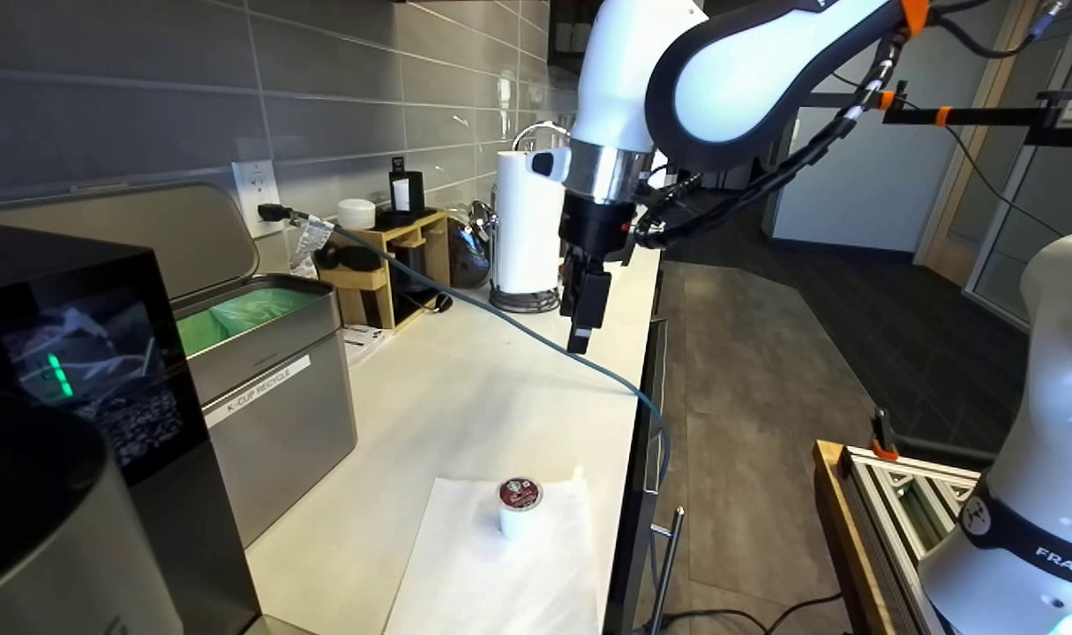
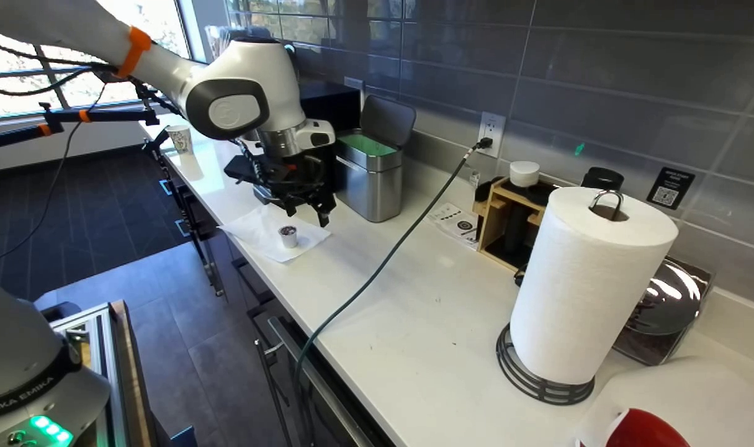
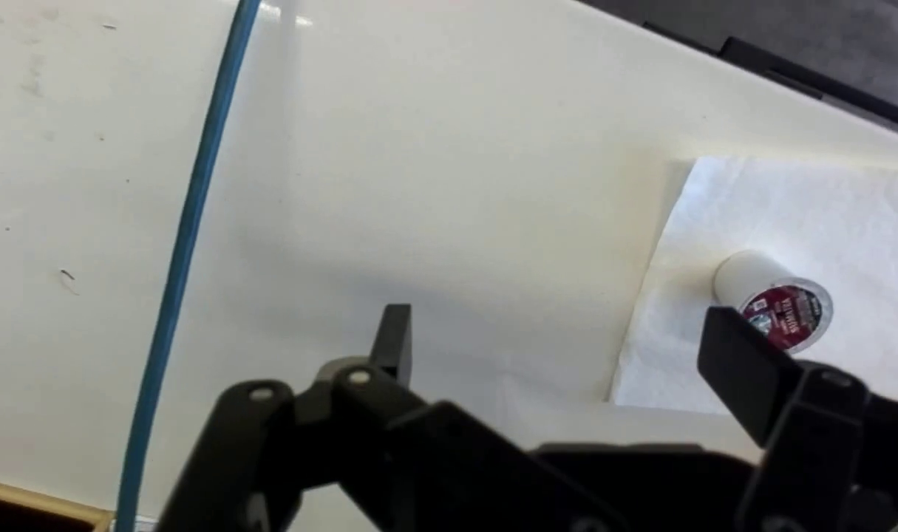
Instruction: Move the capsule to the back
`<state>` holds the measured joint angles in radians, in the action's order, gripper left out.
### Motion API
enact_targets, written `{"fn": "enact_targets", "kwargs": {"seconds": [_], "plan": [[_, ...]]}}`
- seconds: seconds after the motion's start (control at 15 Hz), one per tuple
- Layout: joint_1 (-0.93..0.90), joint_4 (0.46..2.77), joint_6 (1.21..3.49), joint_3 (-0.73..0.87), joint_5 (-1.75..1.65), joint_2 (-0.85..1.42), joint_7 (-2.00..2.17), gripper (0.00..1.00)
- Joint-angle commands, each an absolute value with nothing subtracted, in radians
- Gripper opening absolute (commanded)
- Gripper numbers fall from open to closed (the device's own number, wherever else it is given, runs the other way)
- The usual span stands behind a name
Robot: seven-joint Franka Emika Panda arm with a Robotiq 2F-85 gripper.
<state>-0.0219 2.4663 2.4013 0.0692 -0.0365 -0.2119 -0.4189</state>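
Note:
The capsule [image 1: 520, 507] is a small white cup with a dark red-brown printed top. It stands upright on a white paper sheet [image 1: 491, 591] on the counter. It also shows in an exterior view [image 2: 288, 237] and at the right of the wrist view [image 3: 777, 299], where the right finger slightly overlaps its lid edge. My gripper [image 3: 556, 332] is open, with its fingers wide apart and nothing between them. In both exterior views the gripper [image 1: 580, 339] [image 2: 306, 214] hangs above the counter, higher than the capsule and apart from it.
A blue-green cable [image 1: 518, 326] [image 3: 190, 214] crosses the counter from the wall outlet. A metal bin [image 1: 288, 432] with open lid and a black machine [image 1: 86, 353] stand along the wall. A wooden organizer [image 2: 491, 214] and paper towel roll [image 2: 591, 279] stand beyond the cable.

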Motion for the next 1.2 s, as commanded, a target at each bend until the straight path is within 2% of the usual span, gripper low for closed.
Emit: {"fn": "enact_targets", "kwargs": {"seconds": [0.0, 0.2, 0.27, 0.6, 1.0, 1.13], "plan": [[-0.038, 2.364, 2.267, 0.019, -0.107, -0.117, -0.396, 1.00], [-0.051, 2.287, 2.145, -0.018, -0.154, -0.072, -0.405, 1.00], [-0.045, 2.351, 2.218, -0.008, -0.112, -0.115, -0.411, 1.00], [-0.057, 2.302, 2.190, -0.027, -0.133, -0.050, -0.447, 1.00], [-0.093, 2.460, 2.586, -0.057, -0.031, -0.057, -0.649, 1.00], [-0.106, 2.498, 2.654, -0.066, 0.034, -0.048, -0.702, 1.00]]}}
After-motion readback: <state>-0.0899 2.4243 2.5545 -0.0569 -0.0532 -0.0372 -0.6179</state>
